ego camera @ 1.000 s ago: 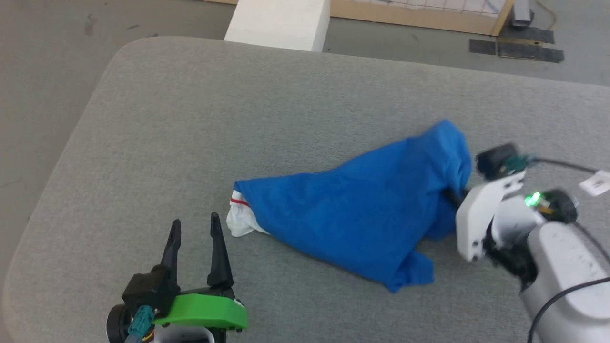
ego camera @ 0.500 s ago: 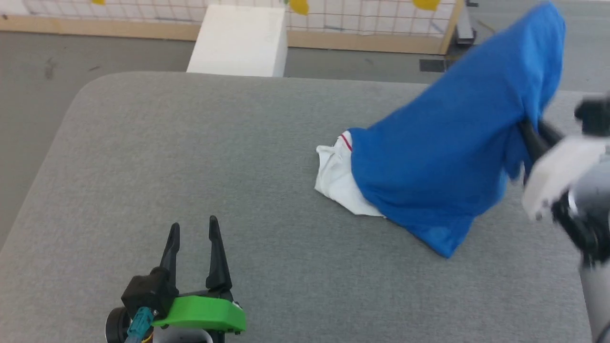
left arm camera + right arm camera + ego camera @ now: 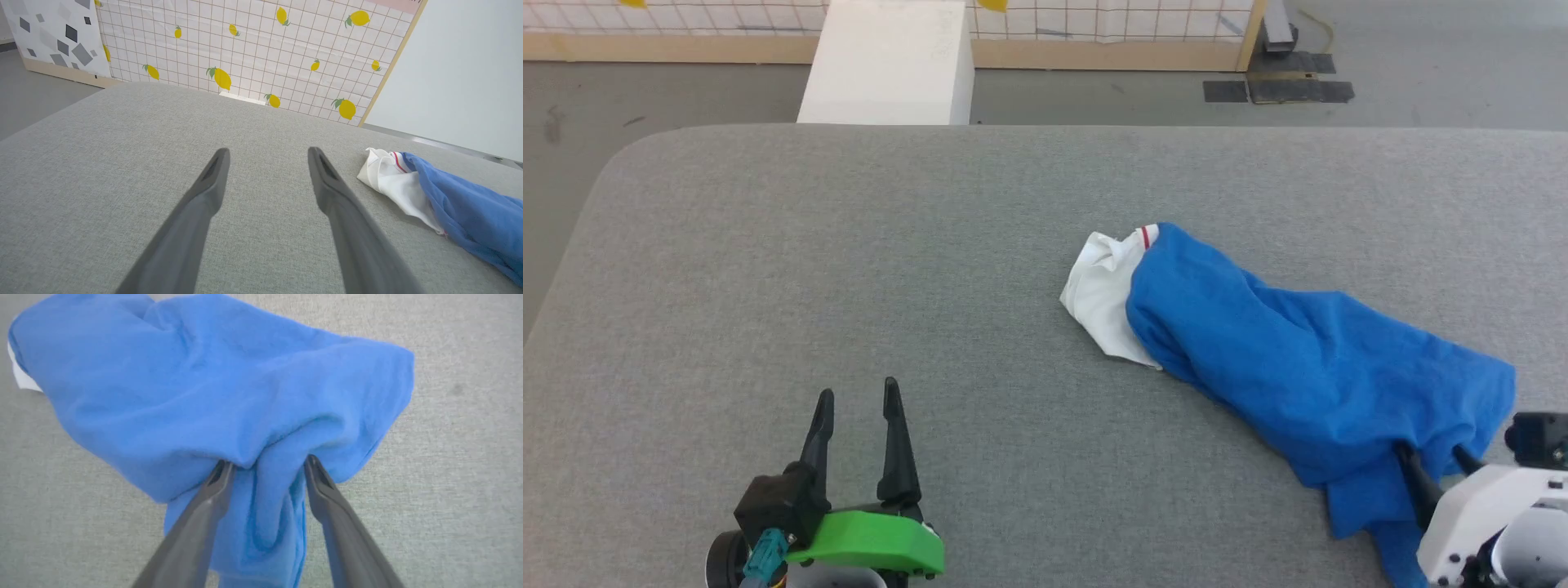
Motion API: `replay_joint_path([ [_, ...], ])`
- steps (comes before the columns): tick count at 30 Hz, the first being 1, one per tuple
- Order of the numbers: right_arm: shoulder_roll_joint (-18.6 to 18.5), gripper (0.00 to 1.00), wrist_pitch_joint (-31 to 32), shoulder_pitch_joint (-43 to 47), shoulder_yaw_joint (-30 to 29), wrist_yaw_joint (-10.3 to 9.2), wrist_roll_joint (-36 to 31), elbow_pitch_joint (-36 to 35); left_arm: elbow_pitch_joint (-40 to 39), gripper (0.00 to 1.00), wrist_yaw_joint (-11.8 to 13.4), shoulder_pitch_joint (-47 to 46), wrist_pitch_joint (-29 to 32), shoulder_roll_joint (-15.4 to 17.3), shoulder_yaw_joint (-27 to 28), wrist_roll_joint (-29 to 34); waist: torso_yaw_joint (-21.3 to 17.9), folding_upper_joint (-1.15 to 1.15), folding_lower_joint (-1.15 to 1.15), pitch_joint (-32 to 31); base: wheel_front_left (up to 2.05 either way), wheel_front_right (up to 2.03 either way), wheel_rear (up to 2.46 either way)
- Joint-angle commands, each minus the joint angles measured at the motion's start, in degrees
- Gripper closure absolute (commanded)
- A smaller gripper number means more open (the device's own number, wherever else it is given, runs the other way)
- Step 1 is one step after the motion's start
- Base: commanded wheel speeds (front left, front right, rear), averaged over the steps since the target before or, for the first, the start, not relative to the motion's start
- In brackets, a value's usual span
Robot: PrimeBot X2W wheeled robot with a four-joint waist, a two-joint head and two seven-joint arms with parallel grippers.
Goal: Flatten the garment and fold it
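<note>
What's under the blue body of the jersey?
A white sleeve with a red stripe pokes out from beneath the jersey; whatever else lies beneath is covered by bunched blue cloth.

So the garment [image 3: 1307, 367] lies on the right half of the bench [image 3: 849, 245], running from the middle toward the near right corner. The right hand [image 3: 268, 460] is at its near end, with a fold between the fingers. The left hand [image 3: 858, 386] is over the near left part, well apart from it. A box [image 3: 886, 61] stands on the floor behind the far edge.
</note>
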Motion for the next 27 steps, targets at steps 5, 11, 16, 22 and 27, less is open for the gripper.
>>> replay_joint_path([
  [5, 1.51, 0.0, -5.2, -3.25, -0.69, -0.08, -1.16, -4.26, 0.16, 0.0, -0.22, -0.71, -0.26, -0.14, 0.07, 0.34, -0.51, 0.0, 0.0, -0.56, 0.0, 0.0, 0.0],
  [11, 3.46, 0.0, -11.93, -4.17, -2.45, -0.08, -2.09, -13.83, -1.39, 0.0, -0.18, -0.48, -0.26, -0.14, 0.12, 0.7, -0.11, 0.0, 0.0, -1.1, 0.0, 0.0, 0.0],
  [16, 4.05, 0.0, -26.62, 0.08, -2.51, -0.08, -1.87, -14.17, -3.91, 0.0, -0.49, 1.13, -0.26, -0.14, 0.56, 1.46, -0.1, 0.0, 0.0, -1.41, 0.0, 0.0, 0.0],
  [22, 4.07, 0.0, -34.58, 3.26, -0.66, -0.08, 2.6, -7.09, -3.96, 0.0, -0.85, 2.08, -0.26, -0.14, 0.84, 3.12, -1.44, 0.0, 0.0, -1.2, 0.0, 0.0, 0.0],
  [27, 4.07, 0.0, -37.46, 1.85, 0.52, -0.08, 2.35, -4.14, -0.69, 0.0, -4.68, -4.44, 0.03, 1.21, -1.04, 6.79, -2.77, 0.0, 0.0, -0.06, 0.0, 0.0, 0.0],
])
